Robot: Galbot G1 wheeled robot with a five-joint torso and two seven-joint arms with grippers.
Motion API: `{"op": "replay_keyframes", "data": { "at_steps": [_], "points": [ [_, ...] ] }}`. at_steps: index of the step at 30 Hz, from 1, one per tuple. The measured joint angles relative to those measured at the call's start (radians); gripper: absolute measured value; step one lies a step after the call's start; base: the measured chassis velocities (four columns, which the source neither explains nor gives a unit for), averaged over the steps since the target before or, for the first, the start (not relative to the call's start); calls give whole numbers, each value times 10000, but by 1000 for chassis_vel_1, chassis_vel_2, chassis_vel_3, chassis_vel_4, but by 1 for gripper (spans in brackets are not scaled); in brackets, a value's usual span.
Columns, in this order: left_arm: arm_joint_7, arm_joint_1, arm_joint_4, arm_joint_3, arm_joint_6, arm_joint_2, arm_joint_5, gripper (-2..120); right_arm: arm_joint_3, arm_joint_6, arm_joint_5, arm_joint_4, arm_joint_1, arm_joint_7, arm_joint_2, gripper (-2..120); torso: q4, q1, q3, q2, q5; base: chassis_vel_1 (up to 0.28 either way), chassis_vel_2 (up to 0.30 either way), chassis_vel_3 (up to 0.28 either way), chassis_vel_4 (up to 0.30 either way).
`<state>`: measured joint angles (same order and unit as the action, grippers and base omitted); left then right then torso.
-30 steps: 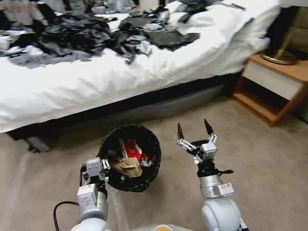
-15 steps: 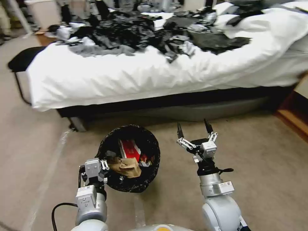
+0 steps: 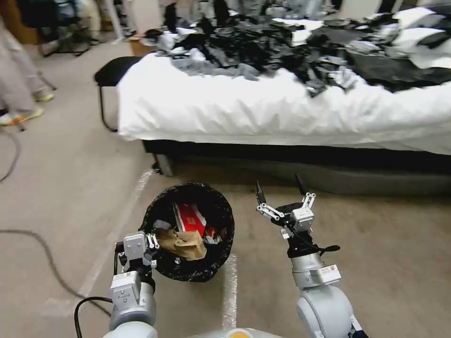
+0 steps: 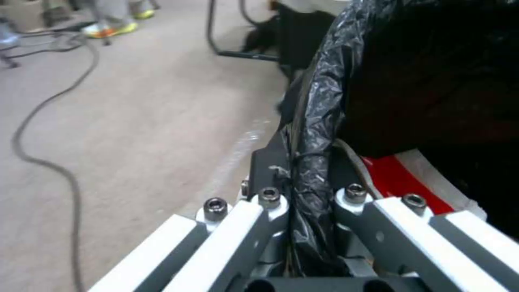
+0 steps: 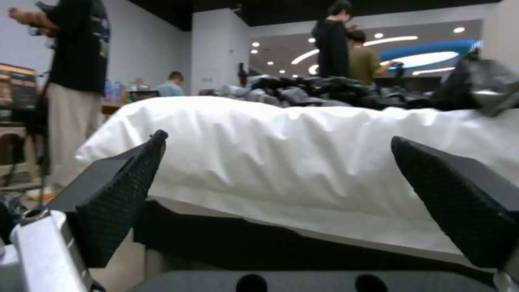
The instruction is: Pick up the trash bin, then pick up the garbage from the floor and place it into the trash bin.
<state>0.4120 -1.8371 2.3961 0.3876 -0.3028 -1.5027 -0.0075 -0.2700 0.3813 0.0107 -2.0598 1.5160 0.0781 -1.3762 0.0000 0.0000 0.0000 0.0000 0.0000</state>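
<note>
I am holding the trash bin [image 3: 190,232] by its near left rim with the left end effector [image 3: 152,244], whose fingers [image 4: 267,178] are clamped on the black bag liner [image 4: 314,134] folded over the edge, one finger outside and one inside. The bin is sitting just ahead of my base, left of centre, mouth toward me, and already holding garbage: a red-and-white carton [image 3: 190,218] with crumpled brown paper [image 3: 184,244] lying across its lower end. I am judging the pinch on thin, crinkly plastic to be the weak point; if the liner slips off the rim or stretches, the bin could tilt or drop and spill what is in it. The right end effector [image 3: 280,192] is hovering just beside the bin on its right, apart from it, with its two black fingers [image 5: 116,194] spread wide and nothing between them. Around both, the beige carpet [image 3: 376,244] is showing no loose litter that I can make out, so I am not sure where the next piece lies. A cable [image 3: 47,263] is trailing over the floor to my left; driving over it could snag the base. Farther off, the bed [image 3: 282,112] is running across the view, a heap of black clothing [image 3: 263,47] on top.
</note>
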Motion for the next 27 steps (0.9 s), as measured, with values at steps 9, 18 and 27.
{"op": "replay_keyframes", "data": {
  "at_steps": [9,18,27],
  "points": [
    [0,-6,62,6,-8,-15,-10,3,-6,-5,69,51,9,-76,-3,100,0,0,0,0,0,127,120,126,125],
    [5,34,133,54,-22,-74,-21,3,-20,54,78,271,23,-127,0,100,0,0,0,0,0,128,130,133,118],
    [14,14,159,112,-22,-103,-47,3,-11,66,141,304,-51,-276,-20,100,0,0,0,0,0,122,124,129,131]
  ]
}}
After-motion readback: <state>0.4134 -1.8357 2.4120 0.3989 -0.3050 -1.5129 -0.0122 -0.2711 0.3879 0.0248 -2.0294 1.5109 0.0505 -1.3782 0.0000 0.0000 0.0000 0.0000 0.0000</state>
